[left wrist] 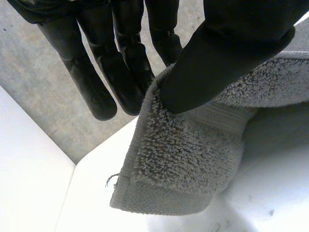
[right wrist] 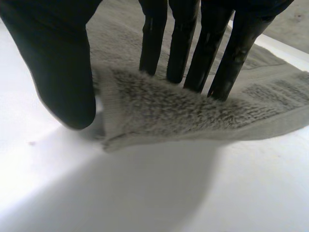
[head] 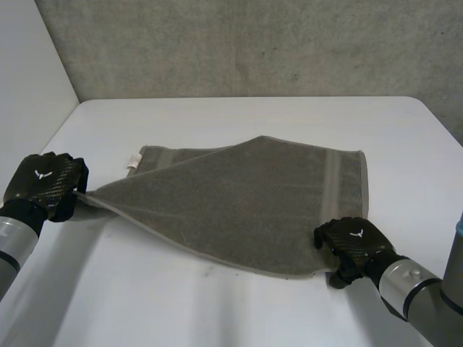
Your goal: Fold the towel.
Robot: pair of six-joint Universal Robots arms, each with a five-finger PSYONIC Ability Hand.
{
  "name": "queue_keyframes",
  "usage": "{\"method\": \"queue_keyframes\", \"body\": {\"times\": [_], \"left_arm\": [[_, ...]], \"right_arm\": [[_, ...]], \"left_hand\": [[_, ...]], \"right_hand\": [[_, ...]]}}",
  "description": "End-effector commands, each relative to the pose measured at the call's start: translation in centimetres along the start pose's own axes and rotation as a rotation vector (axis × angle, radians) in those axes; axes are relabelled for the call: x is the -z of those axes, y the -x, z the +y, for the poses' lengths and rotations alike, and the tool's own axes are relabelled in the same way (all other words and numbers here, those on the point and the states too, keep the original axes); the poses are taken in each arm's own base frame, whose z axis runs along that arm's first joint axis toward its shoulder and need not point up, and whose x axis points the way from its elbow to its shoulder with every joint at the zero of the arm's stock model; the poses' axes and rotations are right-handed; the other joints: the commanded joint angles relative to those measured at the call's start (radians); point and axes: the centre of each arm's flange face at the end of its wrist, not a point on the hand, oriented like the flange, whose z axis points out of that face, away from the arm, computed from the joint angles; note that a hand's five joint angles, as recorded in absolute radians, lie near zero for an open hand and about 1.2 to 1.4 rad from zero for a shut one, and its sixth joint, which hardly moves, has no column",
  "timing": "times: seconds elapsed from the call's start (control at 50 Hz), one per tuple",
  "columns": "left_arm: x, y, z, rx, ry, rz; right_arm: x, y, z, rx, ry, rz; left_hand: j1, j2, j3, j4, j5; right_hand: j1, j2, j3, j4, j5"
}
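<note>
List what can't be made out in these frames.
Right hand fingertips: right wrist view, behind the towel's lifted edge.
Label print: head view, too small.
Table under the towel: head view, covered by the cloth.
Left hand palm: left wrist view, cut off by the edge.

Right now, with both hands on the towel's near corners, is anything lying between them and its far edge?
Nothing visible does. The left hand pinches one near corner of the towel, the right hand is still open at the other, and only towel lies between them and the far edge.
</note>
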Motion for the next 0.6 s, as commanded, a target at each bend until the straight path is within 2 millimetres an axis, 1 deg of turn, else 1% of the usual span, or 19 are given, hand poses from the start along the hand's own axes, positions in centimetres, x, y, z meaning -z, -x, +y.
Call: {"method": "queue_keyframes", "body": {"times": [0.02,0.06,0.18,0.22,0.24,0.32,0.34,0.36,0.38,0.4,0.42,0.44,0.46,0.48,0.5,0.52,0.54,0.56,0.6], "left_arm": [[0.0,0.0,0.0,0.0,0.0,0.001],[0.1,-0.1,0.1,0.001,0.003,0.002],[0.5,-0.4,0.1,0.002,0.009,0.01],[0.6,-0.5,-0.1,-0.001,0.004,0.012],[0.8,-0.4,-0.6,-0.006,-0.011,0.008],[1.5,-0.2,-2.3,-0.027,-0.064,-0.007],[1.8,0.0,-3.3,-0.034,-0.09,-0.014],[2.2,0.1,-4.4,-0.042,-0.117,-0.019],[2.2,0.1,-4.4,-0.042,-0.117,-0.019],[2.5,0.3,-5.8,-0.047,-0.153,-0.024],[2.9,0.5,-7.6,-0.05,-0.194,-0.027],[2.9,0.5,-7.6,-0.05,-0.195,-0.027],[3.3,0.6,-9.1,-0.04,-0.22,-0.023],[3.6,0.8,-10.4,-0.027,-0.237,-0.017],[3.6,0.8,-10.4,-0.027,-0.237,-0.017],[3.8,0.9,-11.7,-0.016,-0.248,-0.009],[3.8,0.9,-11.7,-0.016,-0.249,-0.009],[3.9,1.1,-12.7,-0.011,-0.25,-0.001],[4.1,1.1,-13.6,-0.007,-0.245,0.011]], "right_arm": [[-0.7,-1.1,-0.1,0.017,-0.003,0.112],[-0.8,-2.3,-0.5,0.03,-0.015,0.216],[0.3,-3.3,-2.9,0.078,-0.098,0.296],[1.8,-3.4,-5.0,0.164,-0.159,0.313],[1.8,-3.4,-5.0,0.164,-0.159,0.313],[4.2,-3.6,-8.0,0.297,-0.187,0.325],[5.1,-3.9,-9.2,0.325,-0.184,0.33],[5.1,-3.9,-9.2,0.326,-0.184,0.33],[6.0,-4.1,-10.5,0.347,-0.186,0.331],[7.0,-4.3,-12.2,0.368,-0.203,0.337],[7.0,-4.3,-12.2,0.368,-0.203,0.337],[8.1,-4.5,-14.0,0.386,-0.225,0.344],[8.9,-4.7,-15.5,0.396,-0.236,0.35],[9.0,-4.7,-15.5,0.396,-0.236,0.35],[9.8,-4.9,-17.0,0.408,-0.245,0.355],[9.9,-4.9,-17.0,0.408,-0.245,0.355],[10.7,-5.0,-18.3,0.421,-0.247,0.354],[11.5,-5.1,-19.4,0.438,-0.241,0.356],[12.2,-5.4,-20.1,0.452,-0.222,0.36]], "left_hand": [[0.21,0.179,0.181,0.178,0.187],[0.21,0.179,0.181,0.178,0.187],[0.21,0.179,0.181,0.178,0.187],[0.21,0.179,0.181,0.178,0.187],[0.21,0.179,0.181,0.178,0.187],[0.21,0.179,0.181,0.178,0.187],[0.21,0.179,0.181,0.178,0.187],[0.21,0.179,0.181,0.178,0.187],[0.21,0.179,0.181,0.178,0.187],[0.21,0.179,0.181,0.178,0.187],[0.21,0.179,0.181,0.178,0.187],[0.21,0.179,0.181,0.178,0.187],[0.21,0.179,0.181,0.178,0.187],[0.21,0.179,0.181,0.178,0.187],[0.21,0.179,0.181,0.178,0.187],[0.21,0.179,0.181,0.178,0.187],[0.21,0.179,0.181,0.178,0.187],[0.21,0.179,0.181,0.178,0.187],[0.21,0.179,0.181,0.178,0.187]], "right_hand": [[0.559,0.47,0.468,0.467,0.48],[0.83,0.742,0.739,0.738,0.751],[0.831,0.742,0.74,0.739,0.752],[0.831,0.742,0.74,0.739,0.752],[0.831,0.742,0.74,0.739,0.752],[0.831,0.742,0.74,0.739,0.752],[0.831,0.742,0.74,0.739,0.752],[0.831,0.742,0.74,0.739,0.752],[0.831,0.742,0.74,0.739,0.752],[0.831,0.742,0.74,0.739,0.752],[0.831,0.742,0.74,0.739,0.752],[0.831,0.742,0.74,0.739,0.752],[0.831,0.742,0.74,0.739,0.752],[0.831,0.742,0.74,0.739,0.752],[0.831,0.742,0.74,0.739,0.752],[0.831,0.742,0.74,0.739,0.752],[0.831,0.742,0.74,0.739,0.752],[0.831,0.742,0.74,0.739,0.752],[0.831,0.742,0.74,0.739,0.752]]}}
